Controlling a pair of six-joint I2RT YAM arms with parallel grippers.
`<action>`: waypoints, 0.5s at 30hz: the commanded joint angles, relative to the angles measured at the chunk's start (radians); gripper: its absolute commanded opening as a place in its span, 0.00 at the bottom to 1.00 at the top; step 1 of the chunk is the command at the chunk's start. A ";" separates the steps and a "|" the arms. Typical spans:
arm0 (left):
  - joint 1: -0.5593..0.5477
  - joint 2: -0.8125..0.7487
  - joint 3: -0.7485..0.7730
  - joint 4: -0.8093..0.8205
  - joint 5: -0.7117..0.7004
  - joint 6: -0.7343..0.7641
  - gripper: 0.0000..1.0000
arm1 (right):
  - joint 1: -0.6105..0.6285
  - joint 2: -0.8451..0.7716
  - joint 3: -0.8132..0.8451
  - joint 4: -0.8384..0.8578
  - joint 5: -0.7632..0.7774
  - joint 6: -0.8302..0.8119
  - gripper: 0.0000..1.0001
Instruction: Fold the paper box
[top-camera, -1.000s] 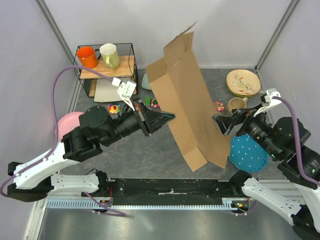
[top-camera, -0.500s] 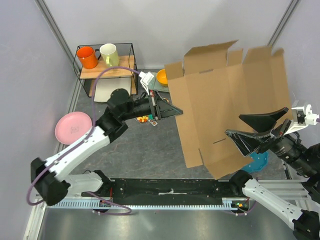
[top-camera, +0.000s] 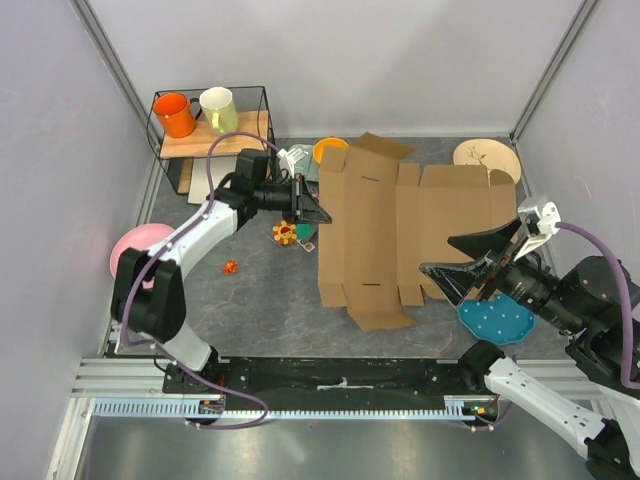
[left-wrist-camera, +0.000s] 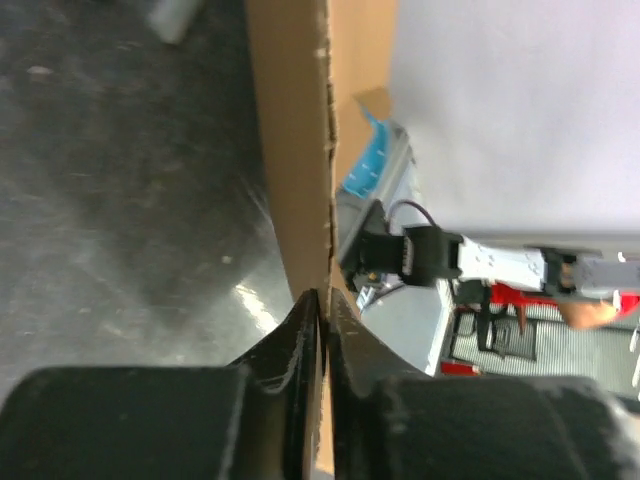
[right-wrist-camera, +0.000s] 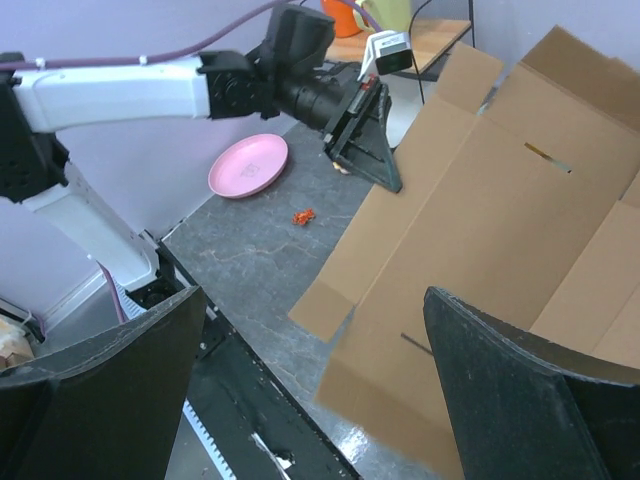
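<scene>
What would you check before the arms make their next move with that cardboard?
1. Left gripper pinching the paper box at its left edge: ok.
2. Right gripper open, ready to grasp: ok.
3. Right gripper holding the box: not ok, it hovers over the near right part.
4. Box lying flat on the table: cannot tell.
5. Surroundings clear: not ok, orange bowl partly hidden by the far flap, blue plate beside the near right corner.

"Where is there room to pass?"
"Near-left of the table (top-camera: 250, 310): bare but for a small red scrap (top-camera: 229, 266)."
"Far-left corner?"
"Blocked by the wire rack (top-camera: 250, 133). The paper box (top-camera: 400, 230) covers the middle, almost to the right edge."
</scene>
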 joint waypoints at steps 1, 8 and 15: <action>0.029 0.099 0.167 -0.286 -0.062 0.302 0.24 | 0.001 0.001 -0.031 0.034 -0.015 -0.031 0.98; 0.030 0.039 0.244 -0.436 -0.517 0.294 0.91 | 0.001 0.009 -0.080 0.040 -0.003 -0.040 0.98; 0.055 -0.229 -0.087 -0.265 -0.749 -0.177 0.99 | 0.001 0.003 -0.149 0.086 0.020 -0.031 0.98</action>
